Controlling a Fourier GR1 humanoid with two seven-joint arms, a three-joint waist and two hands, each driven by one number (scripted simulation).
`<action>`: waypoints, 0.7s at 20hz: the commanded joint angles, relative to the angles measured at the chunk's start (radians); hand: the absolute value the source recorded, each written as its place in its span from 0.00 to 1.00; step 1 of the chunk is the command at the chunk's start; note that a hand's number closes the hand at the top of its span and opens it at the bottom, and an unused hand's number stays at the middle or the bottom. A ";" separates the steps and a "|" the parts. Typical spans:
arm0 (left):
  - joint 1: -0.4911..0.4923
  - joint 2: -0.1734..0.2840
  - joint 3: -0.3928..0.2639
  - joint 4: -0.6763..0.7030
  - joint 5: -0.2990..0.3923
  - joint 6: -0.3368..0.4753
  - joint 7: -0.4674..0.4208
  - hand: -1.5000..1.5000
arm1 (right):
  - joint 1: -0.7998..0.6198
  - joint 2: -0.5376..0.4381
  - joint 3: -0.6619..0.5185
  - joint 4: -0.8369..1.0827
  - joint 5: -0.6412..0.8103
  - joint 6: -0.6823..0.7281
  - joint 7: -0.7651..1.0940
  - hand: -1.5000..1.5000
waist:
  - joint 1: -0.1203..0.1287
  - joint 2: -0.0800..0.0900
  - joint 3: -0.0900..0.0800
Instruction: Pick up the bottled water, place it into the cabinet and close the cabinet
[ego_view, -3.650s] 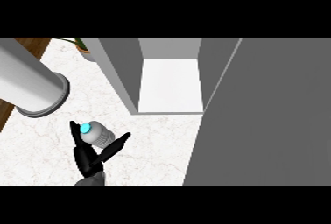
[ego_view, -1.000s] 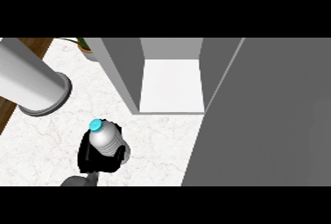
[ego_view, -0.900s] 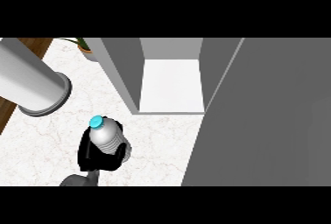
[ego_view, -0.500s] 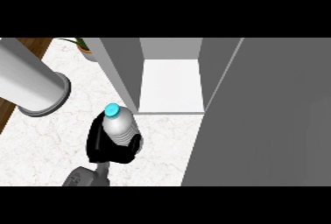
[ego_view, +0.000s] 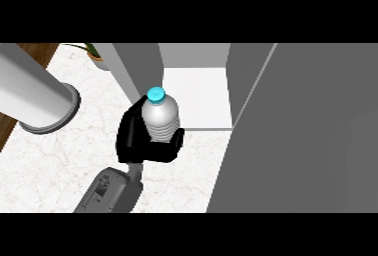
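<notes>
One robot hand (ego_view: 136, 137) shows in the head view, and which arm it belongs to cannot be told from the picture alone; it rises from the lower edge on a grey forearm (ego_view: 111, 190), left of the cabinet (ego_view: 140, 65). Its black fingers are curled round the bottled water (ego_view: 159, 117), grasping the body of the bottle from behind and below, with one finger (ego_view: 177, 139) hooked across the front on the side toward the cabinet. The bottle stands roughly upright, its blue cap (ego_view: 156, 93) pointing toward the cabinet's opening, and it is held above the white marbled worktop (ego_view: 52, 155), just in front of the cabinet's white shelf floor (ego_view: 196, 97) and not yet inside. The cap overlaps the lower edge of the cabinet's grey left wall. To the right of the bottle, the cabinet's open door (ego_view: 303, 130) fills the view as a broad grey panel, standing well open. Left of the cabinet, a large grey cylinder (ego_view: 33, 97) crosses the worktop, and beyond it a potted plant (ego_view: 94, 54) sits near the cabinet's far left corner
</notes>
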 joint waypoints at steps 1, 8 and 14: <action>-0.100 -0.025 -0.002 0.008 -0.013 0.067 0.051 1.00 | 0.044 -0.034 0.016 -0.095 0.053 0.023 -0.002 0.00 | -0.002 0.000 0.000; -0.318 -0.026 0.040 0.185 -0.060 0.167 0.081 1.00 | -0.018 -0.012 -0.020 -0.120 0.041 -0.005 0.090 0.00 | -0.005 0.002 0.000; -0.392 -0.026 0.049 0.342 -0.053 0.196 0.044 1.00 | 0.080 -0.050 0.062 -0.128 0.056 0.001 0.004 0.00 | -0.012 0.001 0.000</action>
